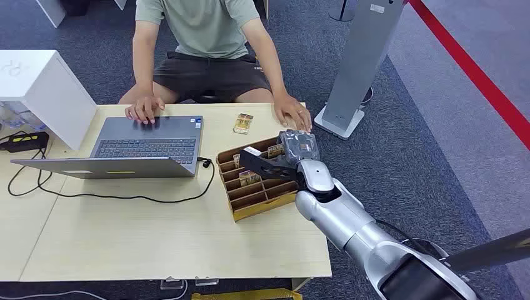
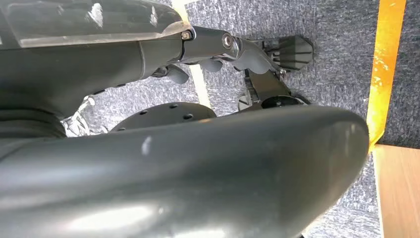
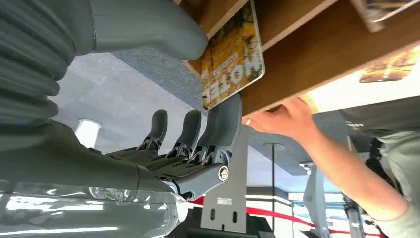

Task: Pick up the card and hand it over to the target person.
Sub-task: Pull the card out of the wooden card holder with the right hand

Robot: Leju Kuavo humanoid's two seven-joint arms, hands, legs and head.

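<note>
Card (image 3: 232,54) in yellow print sits pinched between the right hand's (image 3: 198,99) thumb and a dark finger, right at the slotted wooden box (image 1: 262,203) on the table (image 1: 156,244). A seated person rests a hand (image 1: 292,114) just beyond the box, beside a laptop (image 1: 147,147). Left hand: can't tell.

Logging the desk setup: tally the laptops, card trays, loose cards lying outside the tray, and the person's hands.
Laptop: 1
Card tray: 1
Loose card: 1
Person's hands: 2
Total: 5
</note>
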